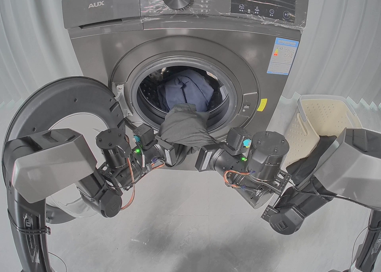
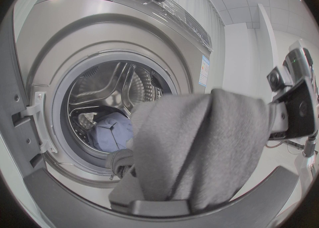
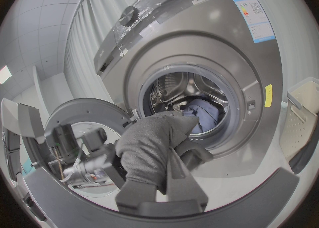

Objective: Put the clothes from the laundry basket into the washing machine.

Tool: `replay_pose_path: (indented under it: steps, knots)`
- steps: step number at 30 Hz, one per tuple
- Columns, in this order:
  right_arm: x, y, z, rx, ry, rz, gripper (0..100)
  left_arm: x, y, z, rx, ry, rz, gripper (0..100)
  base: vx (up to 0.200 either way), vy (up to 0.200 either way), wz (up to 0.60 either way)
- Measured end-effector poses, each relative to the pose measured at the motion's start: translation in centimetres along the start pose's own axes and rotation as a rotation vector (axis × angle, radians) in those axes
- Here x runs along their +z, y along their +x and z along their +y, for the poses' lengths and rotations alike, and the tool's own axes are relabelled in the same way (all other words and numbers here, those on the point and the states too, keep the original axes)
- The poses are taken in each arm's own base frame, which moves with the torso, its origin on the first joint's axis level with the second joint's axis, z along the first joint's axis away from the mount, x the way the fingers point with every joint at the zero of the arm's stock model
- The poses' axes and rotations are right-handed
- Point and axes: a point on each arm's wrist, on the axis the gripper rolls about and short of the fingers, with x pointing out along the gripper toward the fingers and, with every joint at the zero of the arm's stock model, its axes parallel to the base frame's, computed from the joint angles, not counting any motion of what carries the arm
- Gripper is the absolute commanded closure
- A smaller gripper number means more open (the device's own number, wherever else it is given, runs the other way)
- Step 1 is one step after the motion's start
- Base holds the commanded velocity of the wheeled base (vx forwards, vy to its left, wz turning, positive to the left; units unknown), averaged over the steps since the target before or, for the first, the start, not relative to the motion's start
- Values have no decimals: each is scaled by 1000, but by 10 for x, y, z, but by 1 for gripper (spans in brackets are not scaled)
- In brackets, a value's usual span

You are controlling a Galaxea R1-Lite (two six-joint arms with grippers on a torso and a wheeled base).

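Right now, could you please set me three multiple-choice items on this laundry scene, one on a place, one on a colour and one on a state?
1. Where does the blue garment lie?
A. on a shelf
B. inside the drum
C. on a chair

2. What colour is the draped garment at the drum's mouth?
A. grey
B. red
C. white

3. How is the door of the washing machine?
A. shut
B. taken off
C. swung open

Answers:
1 B, it shows through the round opening.
2 A, the cloth is plain grey in every view.
3 C, the door stands wide on the robot's left.
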Motion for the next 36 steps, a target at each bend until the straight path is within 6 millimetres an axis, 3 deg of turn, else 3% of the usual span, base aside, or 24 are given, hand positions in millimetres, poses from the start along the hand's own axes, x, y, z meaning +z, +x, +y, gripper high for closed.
replay_pose_path:
  steps: [5, 11, 12, 20, 27, 31, 36]
  knots:
    - [-2, 1, -12, -50, 10, 26, 100, 9, -8, 2, 9, -13, -1, 100, 0, 0, 0]
    - [-4, 1, -11, -49, 10, 25, 100, 17, -13, 0, 11, -14, -6, 100, 0, 0, 0]
    - [-4, 1, -10, -45, 11, 25, 0, 17, -14, 0, 11, -14, -7, 100, 0, 0, 0]
    - [-5, -11, -9, -34, -19, 58, 0, 25, -26, -1, 17, -20, 0, 100, 0, 0, 0]
    - [-17, -58, -25, 13, -105, 209, 0, 35, -60, -11, -4, -42, 54, 100, 0, 0, 0]
    - [-13, -83, -35, 34, -121, 223, 0, 41, -78, -15, -18, -50, 77, 100, 0, 0, 0]
    - [-3, -98, -45, 42, -116, 161, 0, 47, -90, -16, -14, -50, 81, 100, 0, 0, 0]
